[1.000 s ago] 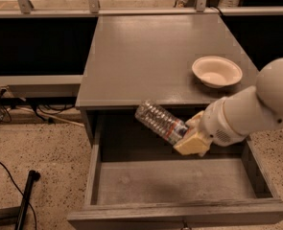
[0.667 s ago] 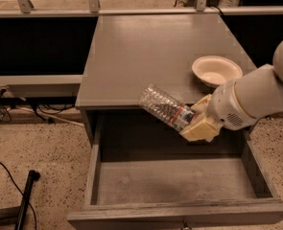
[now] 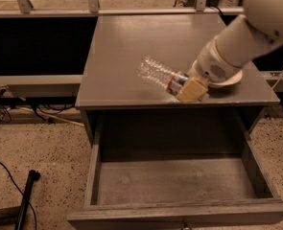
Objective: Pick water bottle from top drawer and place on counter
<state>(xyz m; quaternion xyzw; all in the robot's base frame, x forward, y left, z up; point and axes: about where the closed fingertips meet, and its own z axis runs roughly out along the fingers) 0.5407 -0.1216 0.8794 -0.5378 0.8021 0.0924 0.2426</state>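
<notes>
Water bottle (image 3: 158, 74) is now over the counter (image 3: 131, 42), lying almost on its side near the front edge, its clear ribbed body pointing up and left and its red-and-white label end tucked into the gripper (image 3: 187, 88). A second ago the bottle hung lower, in front of the cabinet face and above the open top drawer (image 3: 174, 181); it has since been lifted clear of the drawer and carried back over the wooden top. The jaws are closed on the label and cap end of the water bottle, one beige finger pad (image 3: 193, 90) showing on the near side, and the white arm (image 3: 237, 42) reaches in from the right. The arm covers most of the white bowl (image 3: 231, 80), which sits just behind the gripper. The drawer stands pulled out with nothing on its grey floor. Whether the bottle's body already touches the counter or hangs just above it cannot be told. The pick looks done, and what seems left is setting the bottle down, releasing it and drawing away; being round and on its side, it might roll toward the nearby front edge.
</notes>
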